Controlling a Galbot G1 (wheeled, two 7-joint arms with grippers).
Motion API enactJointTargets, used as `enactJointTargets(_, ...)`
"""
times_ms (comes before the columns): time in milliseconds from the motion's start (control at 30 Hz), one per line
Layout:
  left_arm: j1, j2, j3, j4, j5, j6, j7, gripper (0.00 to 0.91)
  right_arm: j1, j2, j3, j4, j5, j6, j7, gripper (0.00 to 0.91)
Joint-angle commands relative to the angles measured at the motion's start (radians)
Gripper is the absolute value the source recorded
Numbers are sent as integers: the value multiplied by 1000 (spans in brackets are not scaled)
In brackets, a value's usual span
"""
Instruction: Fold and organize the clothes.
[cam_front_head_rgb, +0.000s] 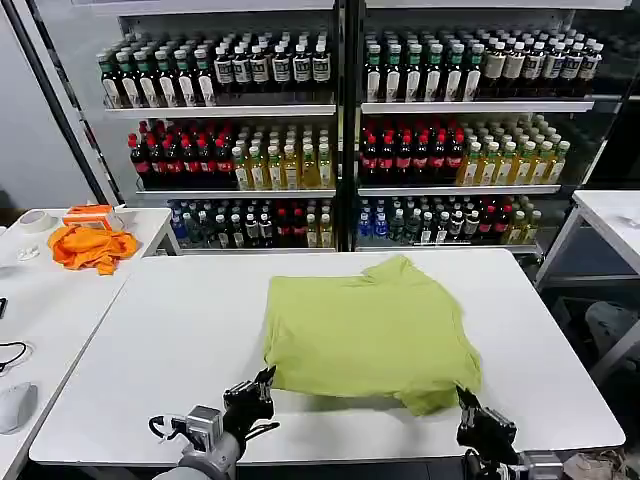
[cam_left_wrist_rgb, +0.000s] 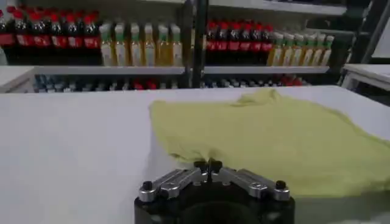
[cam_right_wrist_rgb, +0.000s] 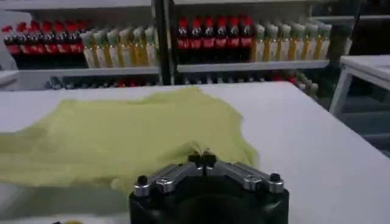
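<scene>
Lime-green T-shirt (cam_front_head_rgb: 368, 333) lies partly folded mid-table (cam_front_head_rgb: 180, 340); left gripper (cam_front_head_rgb: 252, 396) and right gripper (cam_front_head_rgb: 483, 424), both pinched together with the cloth held, sit at its near hem, so each should likely spread, then grab corners evenly to fold squarely.

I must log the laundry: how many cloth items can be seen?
2: a lime-green T-shirt spread on the middle table, and an orange cloth bunched on the side table at the robot's left.
</scene>
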Motion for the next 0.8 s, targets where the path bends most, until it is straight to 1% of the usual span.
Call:
enactJointTargets(33,-177,-15,29,142,3,2,2,20,182,-101,-5,-112,39,3,-3,0)
enactJointTargets(167,-232,-25,43,195,3,4,3,20,266,-130,-40,-161,61,-4,-6,0)
enactJointTargets(200,-244,-28,47,216,3,4,3,20,304,-138,-65,-188,61,-5,-7,0)
enactJointTargets(433,-290,-42,58,278,11,3,0,20,445,-154,-161,-296,59,-7,-17,0)
enactJointTargets(633,-306,-53,58,306,16,-1,-1,20,495,-154,-209,-362,43,-1,-28,0)
enactJointTargets(800,-315,-65,65,336,39,-4,0,20,516,-140,-237,-395,33,-2,-26,0)
